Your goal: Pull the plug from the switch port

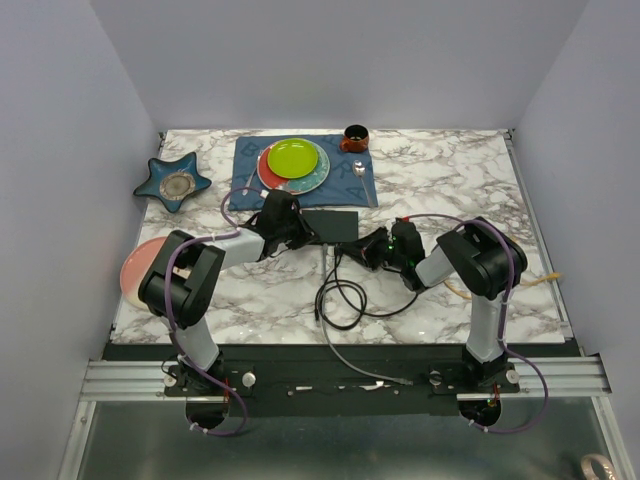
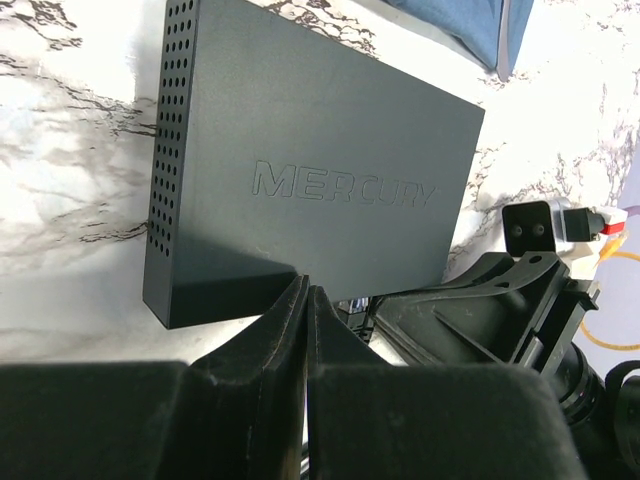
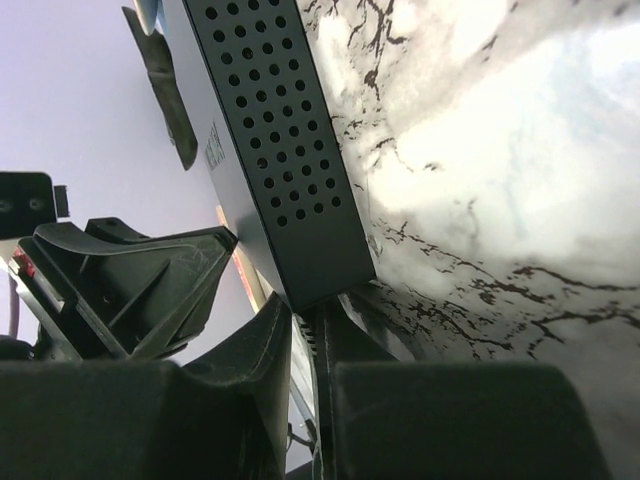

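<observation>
The switch [image 1: 332, 225], a flat matte-black box, lies mid-table; the left wrist view shows its lettered top [image 2: 320, 150] and the right wrist view its perforated side [image 3: 270, 150]. My left gripper [image 1: 298, 228] is at the switch's left end, its fingers pressed together [image 2: 306, 288] with nothing between them, tips against the box's near edge. My right gripper [image 1: 372, 245] reaches in at the switch's front right corner. Its fingers stand close together [image 3: 305, 312] on a ribbed dark piece, the plug [image 3: 308, 331], right under the box's corner. The plug [image 2: 352, 312] is mostly hidden. Its black cable [image 1: 340, 300] loops toward me.
Behind the switch lies a blue cloth mat [image 1: 355, 185] with a green plate [image 1: 292, 157] stacked on others and a brown cup [image 1: 354, 137]. A blue star dish [image 1: 172, 182] sits far left, a pink plate [image 1: 135, 270] under my left arm, and a yellow cable [image 1: 545, 280] at the right edge.
</observation>
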